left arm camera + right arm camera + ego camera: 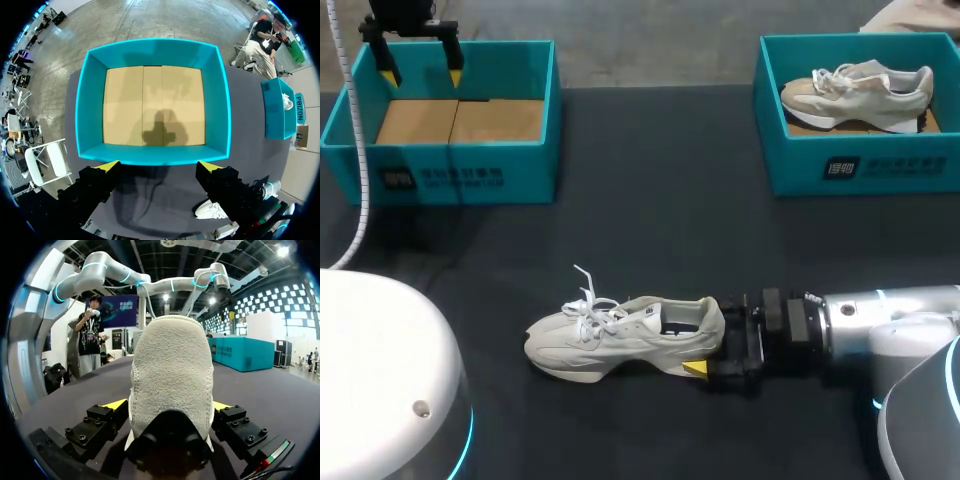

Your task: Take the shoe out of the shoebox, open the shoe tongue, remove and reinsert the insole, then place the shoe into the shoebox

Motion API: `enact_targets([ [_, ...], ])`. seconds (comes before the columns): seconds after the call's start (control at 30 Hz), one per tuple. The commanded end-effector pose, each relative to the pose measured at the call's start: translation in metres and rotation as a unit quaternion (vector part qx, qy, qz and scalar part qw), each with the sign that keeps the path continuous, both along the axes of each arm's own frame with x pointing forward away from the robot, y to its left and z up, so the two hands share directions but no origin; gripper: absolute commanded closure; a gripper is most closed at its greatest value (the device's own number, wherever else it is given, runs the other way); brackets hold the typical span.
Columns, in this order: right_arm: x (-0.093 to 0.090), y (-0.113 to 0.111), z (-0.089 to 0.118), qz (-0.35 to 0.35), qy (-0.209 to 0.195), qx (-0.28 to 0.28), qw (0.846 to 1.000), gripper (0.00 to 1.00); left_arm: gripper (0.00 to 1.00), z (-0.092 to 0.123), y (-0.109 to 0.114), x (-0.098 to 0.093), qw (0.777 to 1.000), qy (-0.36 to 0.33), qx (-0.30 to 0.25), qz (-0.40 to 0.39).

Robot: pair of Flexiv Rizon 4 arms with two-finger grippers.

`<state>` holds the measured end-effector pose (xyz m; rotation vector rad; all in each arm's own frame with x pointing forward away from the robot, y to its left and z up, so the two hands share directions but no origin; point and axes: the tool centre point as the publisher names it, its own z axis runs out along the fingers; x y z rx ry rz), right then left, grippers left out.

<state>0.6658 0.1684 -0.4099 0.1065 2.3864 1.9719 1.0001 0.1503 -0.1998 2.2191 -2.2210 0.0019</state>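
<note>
Though straddled at the heel by the open right pincer (169, 405), liable to pivot or slip: cream suede-and-mesh lace-up shoe (620, 335), standing on its sole near the front of the matte black desk (650, 210). Soft heel padding, no hold yet; likely to twist under a tug at tongue or insole. Left pincer (421, 72) spread wide above the teal cardboard shoebox (460, 170) with tan floor, far left. Smooth dark surface, probably slippery. Well apart from both that box and a second teal box (860, 165) holding a beige shoe (860, 90).
</note>
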Motion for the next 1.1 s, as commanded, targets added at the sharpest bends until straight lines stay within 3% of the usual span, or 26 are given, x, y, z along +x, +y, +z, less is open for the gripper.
enact_targets([
  [0.03, 0.0013, 0.0075, 0.0004, 0.002, -0.001, -0.002, 1.000, 0.00, 0.00, 0.0000, -0.0001, 0.0000, 1.000, 0.000, 0.000, 0.000],
  [0.8, -0.0044, 0.0081, 0.0024, 0.008, -0.014, -0.020, 1.000, 0.00, 0.00, 0.0000, -0.0001, 0.0000, 1.000, 0.000, 0.000, 0.000],
  [0.83, -0.0044, 0.0078, 0.0021, 0.007, -0.014, -0.021, 1.000, 0.05, 0.00, 0.0000, -0.0001, 0.0000, 1.000, 0.000, 0.000, 0.000],
  [0.87, -0.0043, 0.0073, 0.0017, 0.007, -0.013, -0.022, 1.000, 0.19, 0.00, 0.0000, -0.0001, 0.0000, 1.000, 0.000, 0.000, 0.000],
  [0.9, -0.0042, 0.0067, 0.0013, 0.006, -0.013, -0.022, 1.000, 0.55, 0.00, 0.0000, -0.0001, 0.0000, 1.000, 0.000, 0.000, 0.000],
  [0.93, -0.0041, 0.0060, 0.0010, 0.005, -0.013, -0.022, 1.000, 0.74, 0.00, 0.0000, -0.0001, 0.0000, 1.000, 0.000, 0.000, 0.000],
  [0.97, -0.0040, 0.0055, 0.0007, 0.005, -0.013, -0.022, 1.000, 1.00, 0.00, 0.0000, -0.0001, 0.0000, 1.000, 0.000, 0.000, 0.000],
  [1.1, -0.0038, 0.0048, 0.0004, 0.006, -0.014, -0.024, 1.000, 1.00, 0.00, 0.0000, -0.0001, 0.0000, 1.000, 0.000, 0.000, 0.000],
])
